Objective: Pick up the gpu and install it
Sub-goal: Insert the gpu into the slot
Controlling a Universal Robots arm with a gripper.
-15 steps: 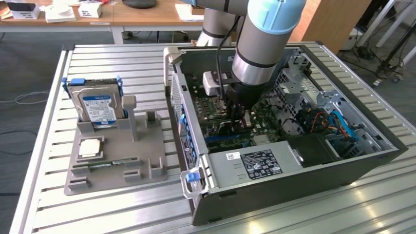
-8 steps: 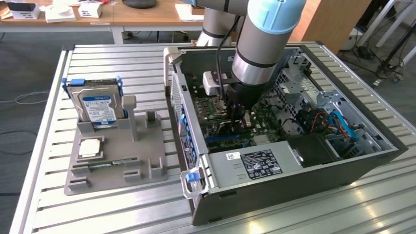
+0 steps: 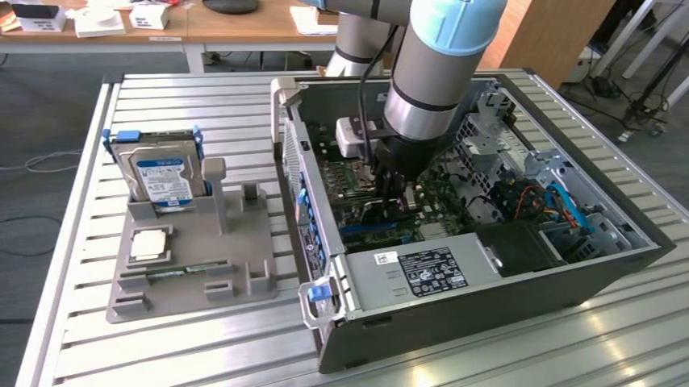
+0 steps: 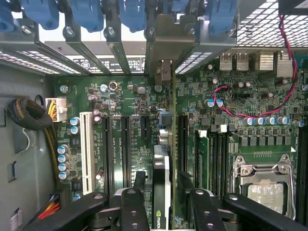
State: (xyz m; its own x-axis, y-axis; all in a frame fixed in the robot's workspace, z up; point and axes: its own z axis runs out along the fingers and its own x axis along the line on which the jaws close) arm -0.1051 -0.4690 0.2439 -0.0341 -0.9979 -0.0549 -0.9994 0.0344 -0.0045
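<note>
While we look into the open computer case (image 3: 560,266):
Board: green motherboard (image 4: 120,103) with slots.
Card: gpu (image 4: 161,190), thin, dark, silvery edge, upright in a slot.
Gripper (image 4: 162,211): we see fingers (image 4: 134,211) spread, flanking the card.

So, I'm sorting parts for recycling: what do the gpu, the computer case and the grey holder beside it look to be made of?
The gpu, standing edge-on between the open tool fingers, looks like a dark circuit board with a silvery metal edge. The computer case looks like dark painted sheet metal; inside, its walls are bare and perforated. The grey holder is matte and uniformly grey, probably moulded or printed plastic.
</note>
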